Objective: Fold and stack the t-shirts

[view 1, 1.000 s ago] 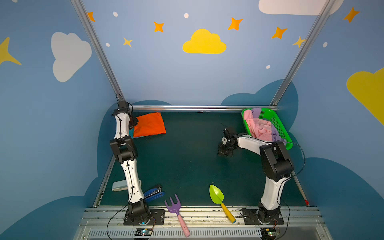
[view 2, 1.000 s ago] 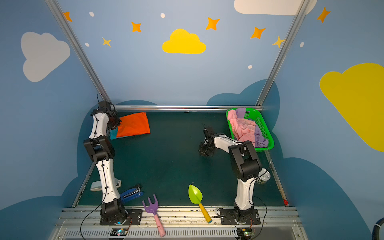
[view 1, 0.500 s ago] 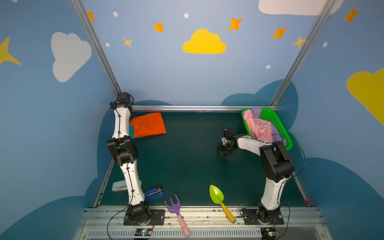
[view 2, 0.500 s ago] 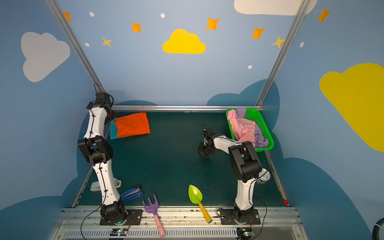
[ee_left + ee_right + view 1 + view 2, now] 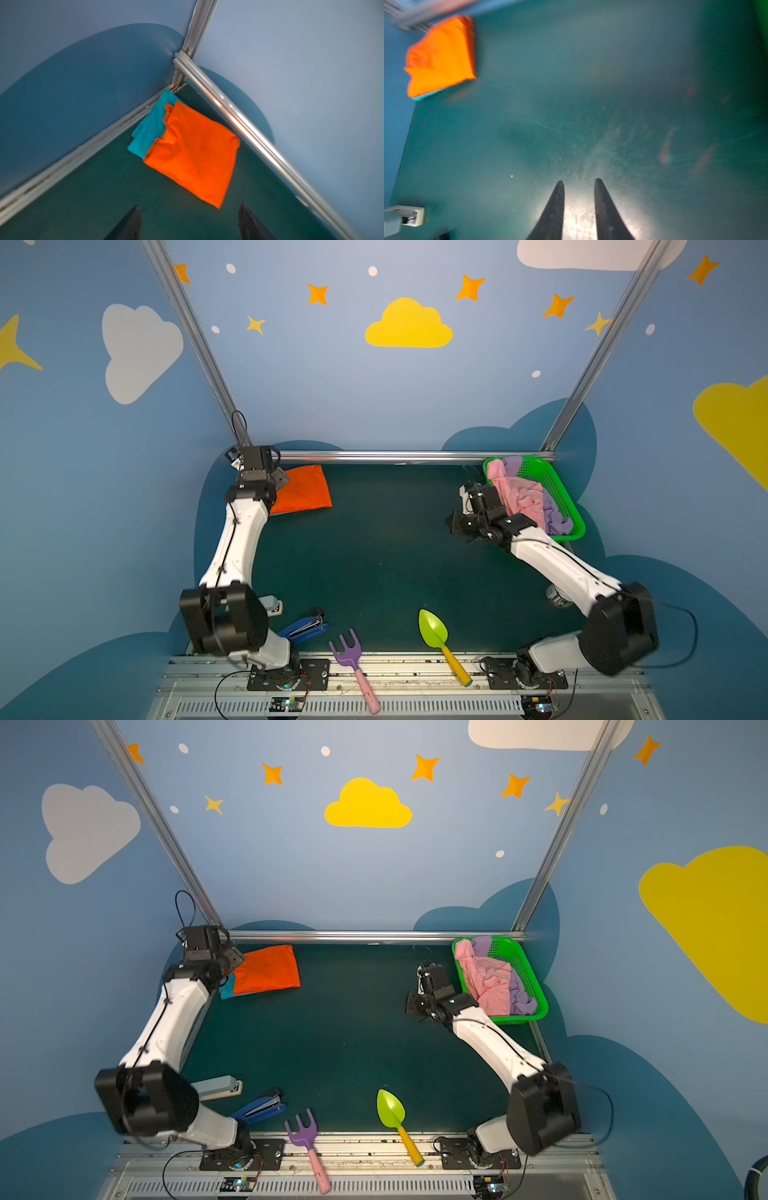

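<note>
Shirts are reading as soft, light and limp; they will likely be sagging and bunching once lifted, so a pinch on a hem or shoulder edge is looking wiser than a grab at the middle.

Orange shirt is lying folded into a rough rectangle, flat on the mat, just beside the rail at the rail's end by the left arm; it is sitting on a folded teal shirt, whose edge is peeking out on the wall side; one orange edge is looking rumpled.

Pink shirt and lilac shirt are lying crumpled and unfolded in the basket at the rail's opposite end, pink heaped over lilac.

Left gripper is hovering above the mat near the orange shirt, on the side away from the rail; fingers spread wide, gripping nothing.

Right gripper is hanging over bare mat, out from the rail near the basket end; fingers parted narrowly, nothing between them.

Judging: two stacked, two waiting; pink seems next.
</note>
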